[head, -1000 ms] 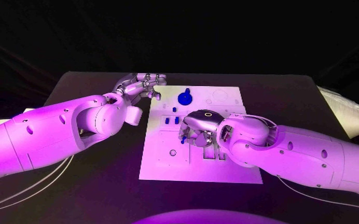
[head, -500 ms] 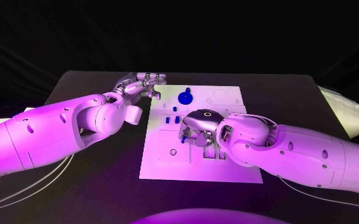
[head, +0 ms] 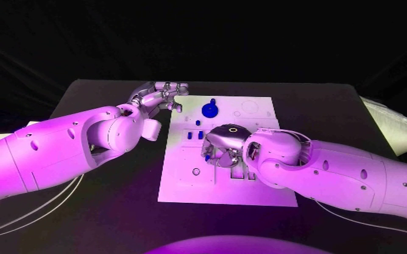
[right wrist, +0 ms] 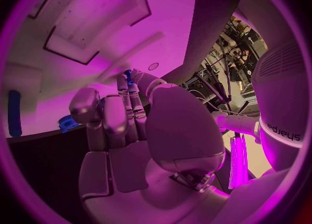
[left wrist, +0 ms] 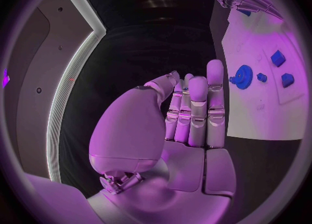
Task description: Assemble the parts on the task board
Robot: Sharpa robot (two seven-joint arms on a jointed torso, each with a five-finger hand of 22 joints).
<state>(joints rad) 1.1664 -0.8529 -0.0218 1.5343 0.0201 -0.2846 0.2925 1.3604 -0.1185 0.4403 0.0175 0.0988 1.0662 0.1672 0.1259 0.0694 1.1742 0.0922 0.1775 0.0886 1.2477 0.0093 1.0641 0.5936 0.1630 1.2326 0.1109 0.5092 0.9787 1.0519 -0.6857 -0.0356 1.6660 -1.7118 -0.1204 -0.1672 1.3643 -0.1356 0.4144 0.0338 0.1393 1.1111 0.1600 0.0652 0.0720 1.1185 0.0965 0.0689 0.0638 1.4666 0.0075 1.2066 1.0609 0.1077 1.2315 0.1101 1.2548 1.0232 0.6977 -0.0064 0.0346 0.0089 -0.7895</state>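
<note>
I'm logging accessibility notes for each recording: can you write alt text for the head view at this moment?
The robot's right hand reaches down over the middle of the white rectangular task board, pinching a small blue part at its fingertips. The left hand hovers holding nothing at the board's far left corner, near a round blue gear-like part that sits on the board.

black counter, plain and matte. white task board, unpatterned apart from faint outlines of recesses. deep blue round part near the board's far edge; smaller blue parts just below it, same shade. silver left hand on a white arm; silver right hand on a white arm. small blue sliver at the right hand's fingertips, possibly another part, too hidden to be sure.
</note>
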